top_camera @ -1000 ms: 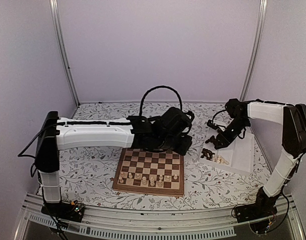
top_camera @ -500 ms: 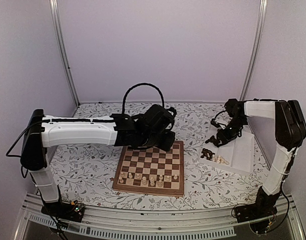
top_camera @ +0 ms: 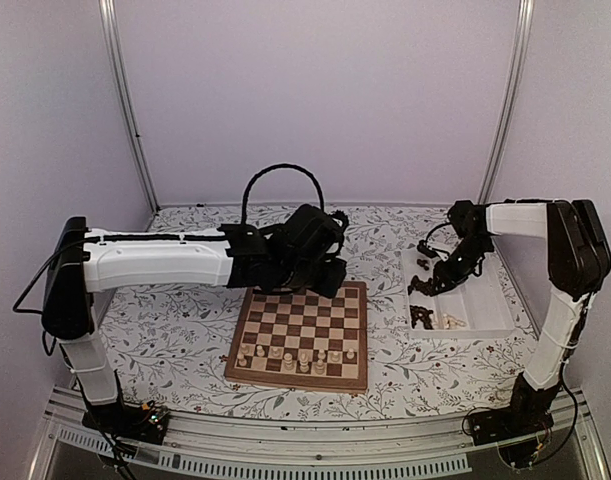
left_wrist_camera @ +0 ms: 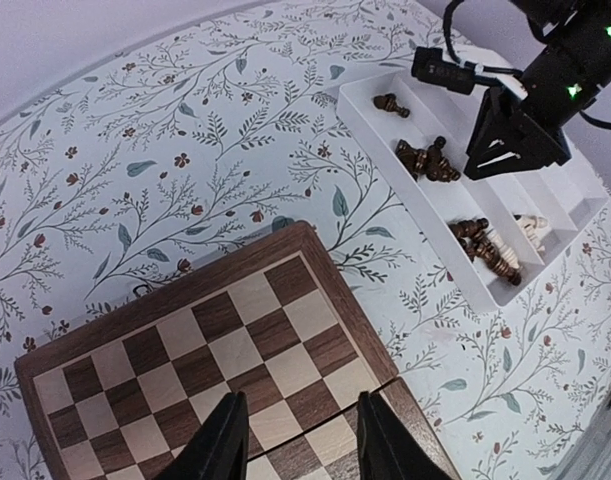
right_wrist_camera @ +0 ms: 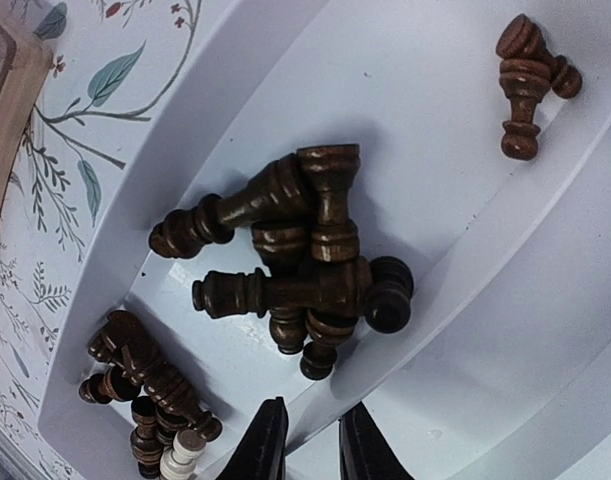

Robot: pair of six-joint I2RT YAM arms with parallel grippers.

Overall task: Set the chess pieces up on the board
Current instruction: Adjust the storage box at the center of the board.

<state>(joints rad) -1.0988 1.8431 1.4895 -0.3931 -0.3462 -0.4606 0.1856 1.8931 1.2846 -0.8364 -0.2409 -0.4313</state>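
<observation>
The board lies in the middle of the table with several pale chess pieces on its two near rows. My left gripper hovers over the board's far right corner, open and empty; in the left wrist view its jaws stand wide over bare checks. My right gripper is over the white tray, open by a narrow gap and empty. In the right wrist view its jaws straddle a tray divider just below a pile of dark pieces.
The tray holds more dark pieces at its far end and a cluster of dark pieces with a pale one at its near end. Metal frame posts stand at the back corners. The tablecloth is flowered.
My left arm has drawn back left from the tray side to the board's far edge. The tray has turned squarer to the table. My right gripper has shifted slightly over the tray.
</observation>
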